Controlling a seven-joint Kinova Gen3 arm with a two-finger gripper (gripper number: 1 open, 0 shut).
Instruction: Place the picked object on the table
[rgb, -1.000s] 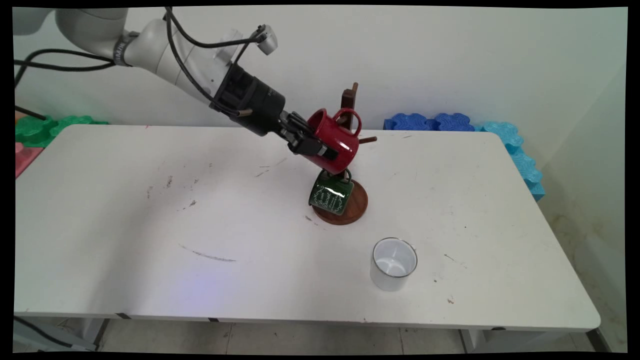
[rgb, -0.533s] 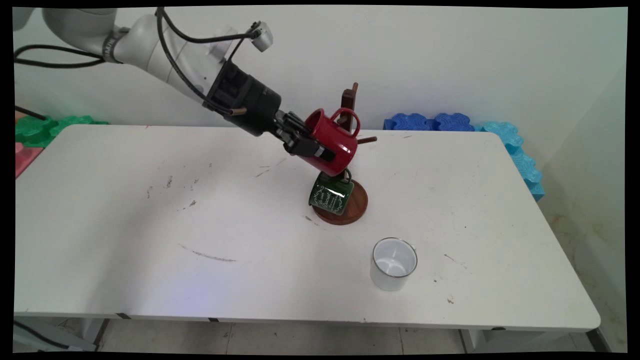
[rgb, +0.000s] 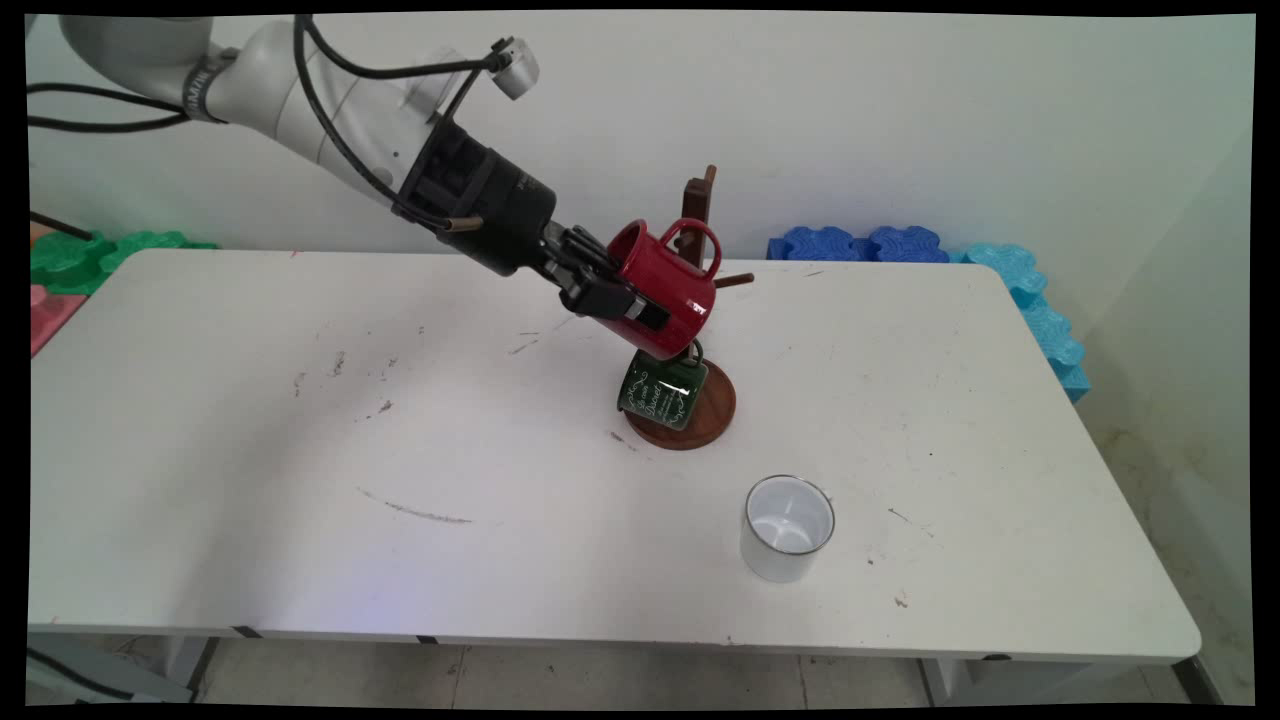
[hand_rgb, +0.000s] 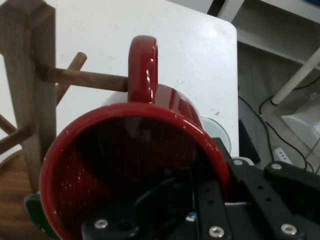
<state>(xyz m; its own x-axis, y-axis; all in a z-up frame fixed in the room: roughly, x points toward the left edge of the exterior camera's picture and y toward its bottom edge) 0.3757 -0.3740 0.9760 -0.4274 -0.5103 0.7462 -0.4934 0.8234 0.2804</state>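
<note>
Here the tool (rgb: 625, 300) is clamped on the wall of a red mug (rgb: 668, 296) — one finger inside the rim, one outside — holding it tilted in the air beside a wooden mug stand (rgb: 700, 205). In the hand view the mug's handle (hand_rgb: 142, 67) touches a peg (hand_rgb: 82, 79). A green mug (rgb: 660, 392) hangs lower; a white cup (rgb: 787, 528) stands on the counter (rgb: 300, 480), well apart.

Robot lab: bare white table (rgb: 250, 480), plain wall (rgb: 900, 120), foam mats (rgb: 870, 243) on floor.
</note>
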